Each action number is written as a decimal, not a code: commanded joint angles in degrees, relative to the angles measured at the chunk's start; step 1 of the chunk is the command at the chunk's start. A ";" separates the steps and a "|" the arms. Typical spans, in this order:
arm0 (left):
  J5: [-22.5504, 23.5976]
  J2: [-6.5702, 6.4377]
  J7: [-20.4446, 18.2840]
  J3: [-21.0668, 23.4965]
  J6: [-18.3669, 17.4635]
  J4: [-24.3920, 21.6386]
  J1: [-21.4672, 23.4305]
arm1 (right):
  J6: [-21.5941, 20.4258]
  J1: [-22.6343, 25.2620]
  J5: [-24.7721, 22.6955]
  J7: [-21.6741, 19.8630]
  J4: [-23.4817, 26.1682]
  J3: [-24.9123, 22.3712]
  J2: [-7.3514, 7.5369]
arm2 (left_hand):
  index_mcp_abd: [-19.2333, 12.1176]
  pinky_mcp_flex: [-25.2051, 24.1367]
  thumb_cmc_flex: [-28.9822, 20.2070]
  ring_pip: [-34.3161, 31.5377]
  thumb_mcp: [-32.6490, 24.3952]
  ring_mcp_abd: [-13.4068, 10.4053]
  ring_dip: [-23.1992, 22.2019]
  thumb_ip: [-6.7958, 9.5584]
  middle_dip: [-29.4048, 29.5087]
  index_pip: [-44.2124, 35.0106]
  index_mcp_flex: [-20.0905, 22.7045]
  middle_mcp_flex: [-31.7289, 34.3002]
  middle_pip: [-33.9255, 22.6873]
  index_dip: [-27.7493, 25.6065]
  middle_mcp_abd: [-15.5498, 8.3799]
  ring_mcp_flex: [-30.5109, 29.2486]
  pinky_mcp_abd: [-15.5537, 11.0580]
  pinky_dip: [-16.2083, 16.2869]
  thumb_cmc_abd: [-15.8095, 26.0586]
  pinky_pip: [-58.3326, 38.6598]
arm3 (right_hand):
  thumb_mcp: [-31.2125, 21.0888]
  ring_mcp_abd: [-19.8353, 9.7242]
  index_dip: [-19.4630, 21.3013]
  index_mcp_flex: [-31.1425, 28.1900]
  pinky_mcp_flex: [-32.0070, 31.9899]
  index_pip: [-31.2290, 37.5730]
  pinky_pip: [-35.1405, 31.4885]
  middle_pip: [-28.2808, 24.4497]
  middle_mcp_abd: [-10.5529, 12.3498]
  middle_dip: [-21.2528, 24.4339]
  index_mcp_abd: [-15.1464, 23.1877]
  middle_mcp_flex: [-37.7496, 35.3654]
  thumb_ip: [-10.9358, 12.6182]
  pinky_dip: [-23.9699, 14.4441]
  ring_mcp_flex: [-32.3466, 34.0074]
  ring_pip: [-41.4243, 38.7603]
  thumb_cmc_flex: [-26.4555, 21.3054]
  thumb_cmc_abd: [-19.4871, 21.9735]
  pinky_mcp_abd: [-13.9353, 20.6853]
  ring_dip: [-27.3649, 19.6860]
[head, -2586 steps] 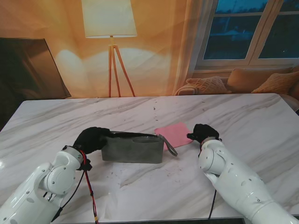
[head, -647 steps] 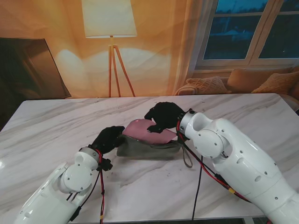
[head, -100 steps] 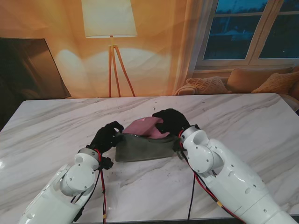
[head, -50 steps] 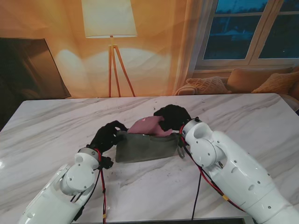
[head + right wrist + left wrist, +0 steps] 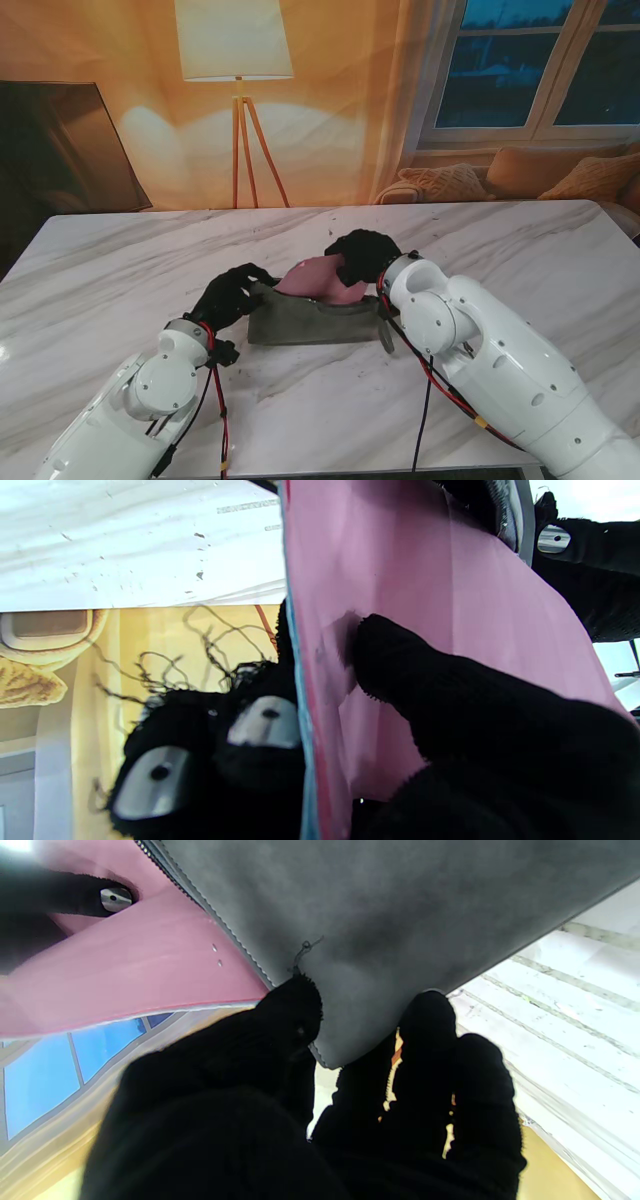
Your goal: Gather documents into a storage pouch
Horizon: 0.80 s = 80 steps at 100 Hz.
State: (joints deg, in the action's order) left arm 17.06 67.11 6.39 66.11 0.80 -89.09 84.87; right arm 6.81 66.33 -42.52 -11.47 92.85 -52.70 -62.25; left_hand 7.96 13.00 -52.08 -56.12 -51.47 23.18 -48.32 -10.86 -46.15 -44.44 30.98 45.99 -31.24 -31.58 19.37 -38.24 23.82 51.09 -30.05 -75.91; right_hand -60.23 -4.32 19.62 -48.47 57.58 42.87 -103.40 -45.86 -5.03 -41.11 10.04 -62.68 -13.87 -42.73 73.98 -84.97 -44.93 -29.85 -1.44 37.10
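Pink document (image 5: 318, 278) half inside grey pouch (image 5: 310, 322) on table (image 5: 520, 250); right robot hand (image 5: 362, 256) pinches it (thumb visible only in wrist view); left robot hand (image 5: 232, 293) grips pouch corner.

pouches: 1 grey pouch (image 5: 310, 322) | documents: 1 pink document (image 5: 318, 280) | hands: 2 | lamps: 1 floor lamp (image 5: 234, 60)

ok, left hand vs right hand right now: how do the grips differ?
Left hand pinches the grey pouch at its end corner; right hand pinches the pink document. Left hand is held above the table; right hand is higher, over the pouch mouth. Both wear black gloves.
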 commanded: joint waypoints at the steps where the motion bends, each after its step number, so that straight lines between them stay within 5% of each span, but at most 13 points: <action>1: 0.48 -0.20 -0.90 0.08 -0.24 -0.28 0.33 | 1.02 0.15 -0.18 -1.28 0.73 -0.12 0.22 | -1.60 -2.07 0.18 0.59 -2.26 0.91 0.23 0.21 -0.09 -1.84 2.20 -0.80 -0.92 -0.84 -3.59 1.81 -4.71 -1.25 -1.88 1.47 | -2.89 -1.95 0.22 -1.56 3.49 8.06 -13.83 -4.45 -4.18 -1.27 -4.66 -4.66 -1.72 1.29 1.59 -4.51 2.05 2.31 2.70 1.24; 18: 0.37 -0.25 -1.14 0.12 -0.17 -0.41 0.47 | 2.98 0.37 -0.18 -1.51 1.06 -0.06 0.19 | -2.52 -3.00 -0.50 1.25 0.40 1.36 0.01 -0.26 0.45 -5.55 4.00 -2.35 -1.36 0.58 -2.07 2.63 -4.58 -1.47 -3.10 1.71 | -5.32 -2.45 -1.45 -1.50 6.80 10.06 -15.78 -7.23 -5.12 -2.07 -7.55 -7.59 -2.21 3.42 1.59 -7.13 3.60 0.05 2.37 3.06; 26: 0.77 -0.37 -1.43 0.13 -0.14 -0.42 0.48 | 3.47 0.46 0.22 -1.51 1.05 -0.02 0.15 | -1.77 -3.11 0.54 1.41 -0.39 1.05 -0.03 0.18 0.67 -3.57 3.13 -2.87 -1.67 1.73 -3.13 2.77 -4.70 -1.48 -2.33 1.77 | -5.92 -2.51 -1.99 -1.40 7.58 10.64 -16.31 -7.89 -5.14 -2.27 -8.34 -8.71 -2.46 4.06 1.56 -7.84 4.44 -0.58 2.17 3.64; 46: 0.68 -0.19 -0.84 -0.01 0.22 -0.48 0.45 | 1.00 0.62 0.52 -3.27 0.77 -0.08 0.63 | -0.66 -2.56 1.30 0.84 -1.72 1.13 -0.41 0.60 0.57 -0.16 2.80 -2.44 -2.65 2.31 -3.13 2.16 -4.76 -1.36 -1.23 1.47 | -4.37 -0.71 -2.64 -0.53 3.40 11.32 -14.98 -7.99 -3.72 -2.56 -7.97 -7.87 -2.29 4.36 1.55 -4.66 5.81 0.29 1.91 2.21; 64: 0.44 -0.04 -0.45 -0.19 0.46 -0.41 0.33 | -1.22 0.41 1.05 -4.88 0.85 0.34 0.99 | -1.37 -0.19 -2.06 -2.15 1.57 1.77 -1.42 -0.38 -3.58 -5.29 5.33 1.78 -3.09 1.11 -1.55 -0.44 -3.96 -0.69 -2.16 0.14 | -3.32 0.63 -2.90 0.57 -0.42 10.94 -12.79 -7.48 -2.91 -2.66 -7.62 -6.30 -1.98 3.42 1.59 -1.37 7.17 0.41 1.59 -0.01; 80: 0.21 0.22 0.42 -0.26 0.70 -0.40 0.21 | -3.95 0.23 0.28 -5.97 1.10 0.93 1.38 | -2.04 2.34 -3.05 -4.48 2.49 2.18 -1.99 -0.38 -5.07 -10.20 8.07 5.34 -3.80 0.87 -1.02 -3.60 -2.89 0.06 -1.39 -1.22 | -1.48 1.35 -2.43 2.08 -5.31 8.88 -9.17 -6.03 -1.95 -2.78 -6.52 -3.23 -0.58 1.51 -1.36 2.17 15.27 0.24 1.51 -2.02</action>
State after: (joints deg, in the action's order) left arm 17.54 66.92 6.99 65.84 1.28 -89.19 85.06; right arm 3.42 66.49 -41.70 -16.69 93.69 -52.20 -61.07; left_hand 4.83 14.64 -52.94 -58.60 -50.43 23.15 -49.70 -10.87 -49.17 -52.03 37.56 48.69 -33.40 -29.61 18.60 -39.24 23.84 50.82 -30.85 -76.72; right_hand -62.85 -3.11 16.42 -47.97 54.77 50.98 -103.64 -49.67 -3.96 -43.34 2.62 -65.06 -14.49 -39.68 74.48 -84.04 -33.30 -30.34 -2.21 35.82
